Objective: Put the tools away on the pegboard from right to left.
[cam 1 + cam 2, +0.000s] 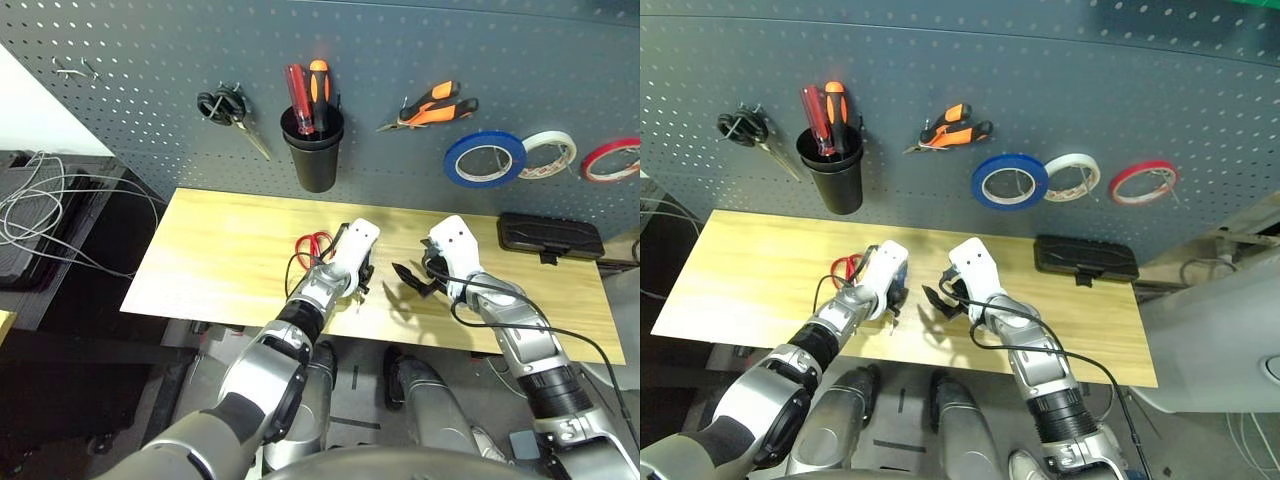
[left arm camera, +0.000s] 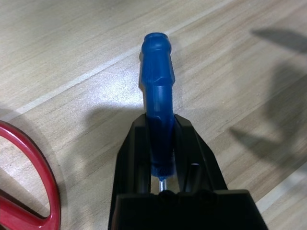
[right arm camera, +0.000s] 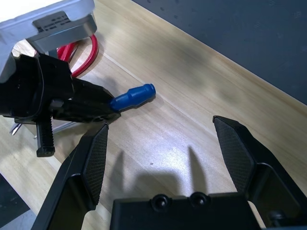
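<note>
On the wooden table [image 1: 220,250] lies the small blue-handled screwdriver [image 2: 156,72], and my left gripper [image 2: 160,122] is shut on the lower part of its handle. The red-handled scissors [image 1: 312,245] lie flat just beside that gripper. To the right, my right gripper [image 3: 160,127] hovers open over the table, its fingers pointing at the screwdriver [image 3: 134,97] and holding nothing. On the pegboard [image 1: 400,50], the blue tape ring [image 1: 484,158] and the orange-and-black pliers [image 1: 435,107] hang on hooks.
A black cup [image 1: 314,150] on the board holds a red and an orange screwdriver. Black scissors [image 1: 228,110] hang left of it. White tape [image 1: 548,153] and red tape [image 1: 610,158] hang at the right. A black case [image 1: 550,236] lies on the table's back right.
</note>
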`<state>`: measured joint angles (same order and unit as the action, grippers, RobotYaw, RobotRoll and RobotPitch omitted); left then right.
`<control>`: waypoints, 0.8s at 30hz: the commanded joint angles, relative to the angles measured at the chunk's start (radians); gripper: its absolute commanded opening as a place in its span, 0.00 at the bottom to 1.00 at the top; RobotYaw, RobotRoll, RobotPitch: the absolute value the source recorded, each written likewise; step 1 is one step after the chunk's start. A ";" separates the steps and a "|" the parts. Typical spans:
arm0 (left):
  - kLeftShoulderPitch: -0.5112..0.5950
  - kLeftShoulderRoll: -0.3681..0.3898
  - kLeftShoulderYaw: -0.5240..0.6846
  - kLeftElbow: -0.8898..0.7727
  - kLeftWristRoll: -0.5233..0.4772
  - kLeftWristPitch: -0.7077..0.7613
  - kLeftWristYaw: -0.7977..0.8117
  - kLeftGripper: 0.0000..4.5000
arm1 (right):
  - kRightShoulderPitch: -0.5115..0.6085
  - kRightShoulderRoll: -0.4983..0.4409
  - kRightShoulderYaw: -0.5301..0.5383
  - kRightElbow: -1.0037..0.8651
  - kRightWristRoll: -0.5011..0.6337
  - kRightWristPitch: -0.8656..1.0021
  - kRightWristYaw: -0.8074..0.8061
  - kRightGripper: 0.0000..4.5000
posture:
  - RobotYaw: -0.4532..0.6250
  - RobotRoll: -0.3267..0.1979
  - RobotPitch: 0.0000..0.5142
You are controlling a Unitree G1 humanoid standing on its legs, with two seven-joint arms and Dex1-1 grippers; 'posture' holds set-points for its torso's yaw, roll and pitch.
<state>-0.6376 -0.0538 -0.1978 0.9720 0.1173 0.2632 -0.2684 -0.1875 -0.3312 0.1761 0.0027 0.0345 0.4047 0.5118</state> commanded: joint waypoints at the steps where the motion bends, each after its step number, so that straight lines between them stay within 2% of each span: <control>1: 0.059 0.013 0.020 -0.070 -0.011 -0.048 0.013 0.12 | 0.008 -0.023 -0.016 -0.004 0.013 -0.010 0.024 1.00 | 0.53 0.62 0.50; 5: 0.150 0.030 0.060 -0.276 -0.053 -0.143 0.009 0.12 | 0.018 -0.055 -0.038 -0.023 0.038 -0.040 0.067 1.00 | 0.53 0.62 0.49; 10: 0.284 0.048 0.084 -0.628 -0.124 -0.244 -0.036 0.12 | 0.034 -0.086 -0.042 -0.026 0.064 -0.145 0.143 1.00 | 0.55 0.62 0.48; 14: 0.345 0.078 0.080 -0.802 -0.140 -0.333 -0.064 0.12 | 0.037 -0.087 -0.028 -0.017 0.077 -0.229 0.202 1.00 | 0.56 0.62 0.48; 20: 0.367 0.093 0.058 -0.950 -0.197 -0.425 -0.139 0.12 | 0.021 -0.064 -0.026 -0.026 0.102 -0.295 0.238 1.00 | 0.57 0.62 0.48; 24: 0.322 0.092 0.053 -1.032 -0.227 -0.440 -0.159 0.12 | -0.020 -0.042 -0.034 -0.009 0.101 -0.348 0.234 1.00 | 0.57 0.62 0.47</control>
<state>-0.3018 0.0390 -0.1312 -0.0144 -0.0946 -0.1600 -0.4154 -0.1995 -0.3770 0.1386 -0.0122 0.1280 0.0844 0.7402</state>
